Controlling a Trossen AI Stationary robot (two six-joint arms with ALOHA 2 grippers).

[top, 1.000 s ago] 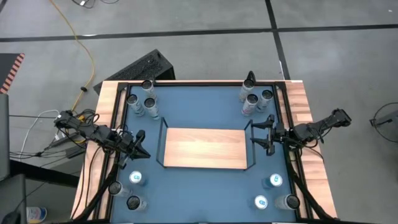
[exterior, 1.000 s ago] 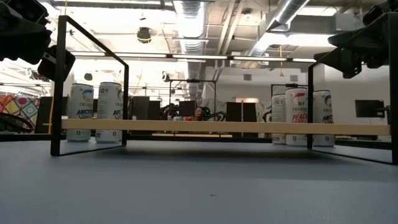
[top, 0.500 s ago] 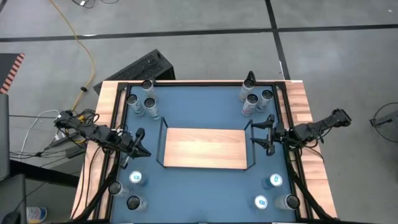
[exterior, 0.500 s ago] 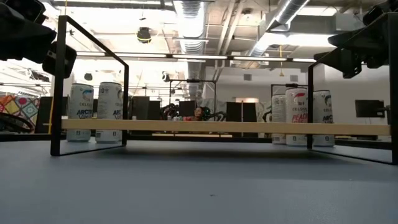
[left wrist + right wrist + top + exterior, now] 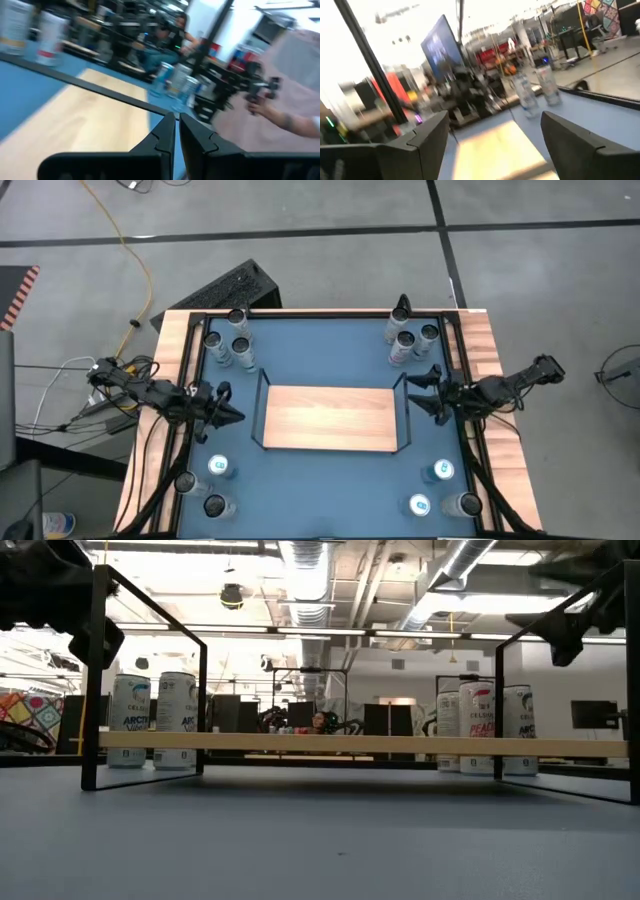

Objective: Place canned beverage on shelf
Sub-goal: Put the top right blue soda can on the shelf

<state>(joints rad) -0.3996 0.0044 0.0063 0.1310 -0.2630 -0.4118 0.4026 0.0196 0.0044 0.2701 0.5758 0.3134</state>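
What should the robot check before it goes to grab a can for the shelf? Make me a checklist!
1. Shelf board has room: ok, no cans on it.
2. Right end effector open and holding nothing: ok, beside the shelf's right rail.
3. Left end effector open: not ok, shut and holding nothing, beside the left rail.
4. Cans standing upright: ok for the far right cans and far left cans.
5. Near right cans within reach: cannot tell.
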